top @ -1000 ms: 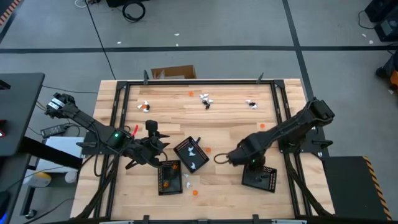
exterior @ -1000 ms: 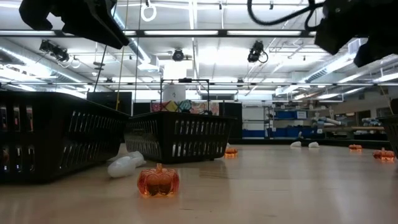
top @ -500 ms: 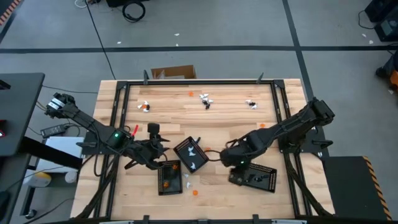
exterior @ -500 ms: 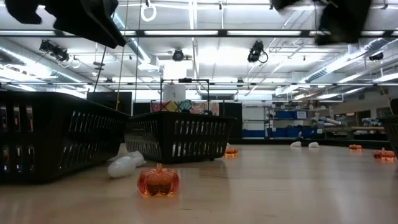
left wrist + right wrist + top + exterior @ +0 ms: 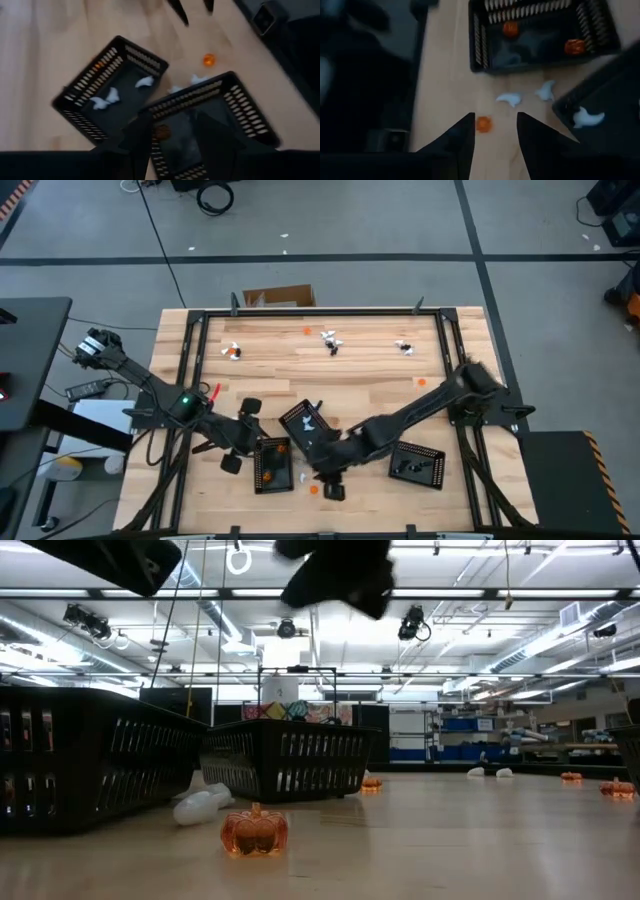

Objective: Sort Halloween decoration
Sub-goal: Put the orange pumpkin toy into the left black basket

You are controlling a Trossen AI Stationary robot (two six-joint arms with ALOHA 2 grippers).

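Orange pumpkin piece lying on the bare wood near the table's front edge, right gripper hovering over it with fingers parted and empty, white pieces lying just beside the tray holding orange pieces, left gripper hanging above that tray, fingers apart, gripping nothing.

Low view: translucent orange pumpkin sits on the wooden table in the foreground. Behind it to the left, a white piece lies against a big black basket. A 2nd black basket stands further back, small orange piece at its right corner. More orange and white bits far right. Dark arm parts hang at top.
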